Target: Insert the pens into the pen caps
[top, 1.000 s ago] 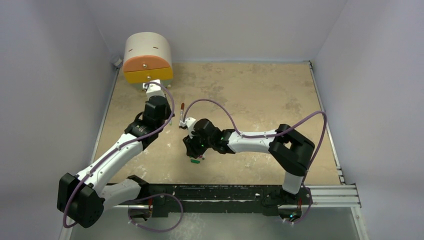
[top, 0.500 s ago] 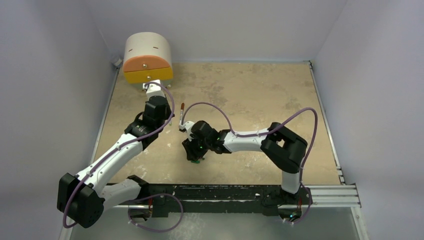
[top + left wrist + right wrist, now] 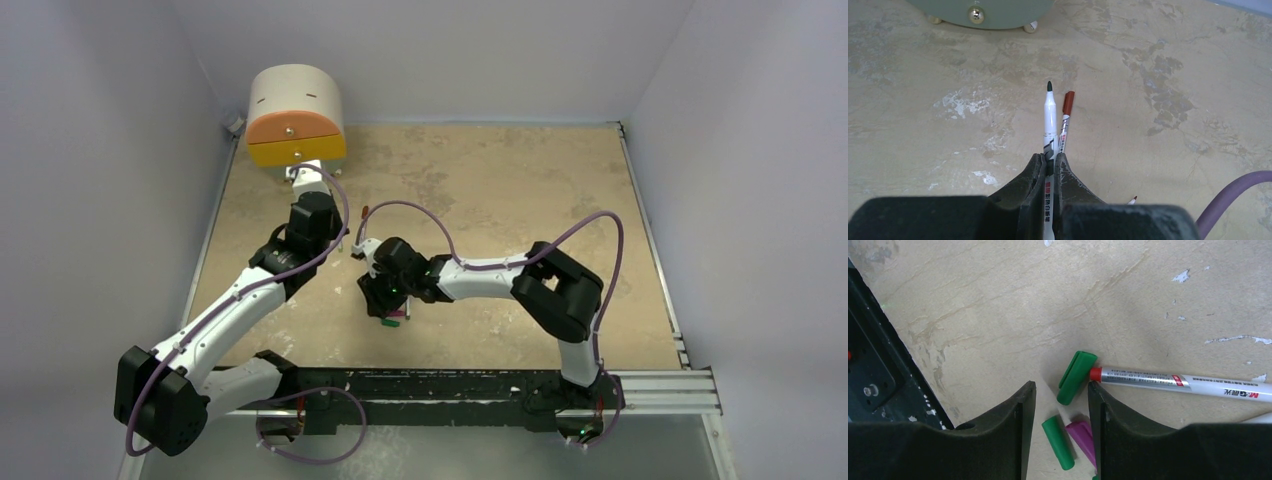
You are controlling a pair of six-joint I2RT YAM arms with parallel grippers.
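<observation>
Green-tipped pen [image 3: 1050,112] sits clamped in the closed left hand [image 3: 1048,167], pointing to 12 o'clock over the table [image 3: 923,75]; a red-capped pen [image 3: 1065,117] lies just at its 3 o'clock side. Between the spread, empty fingers of the right hand [image 3: 1062,387] lie an upper green cap [image 3: 1075,371], a lower green cap [image 3: 1058,442] and a magenta cap [image 3: 1080,435]. A red-tipped pen [image 3: 1168,381] runs toward 3 o'clock from the upper green cap.
</observation>
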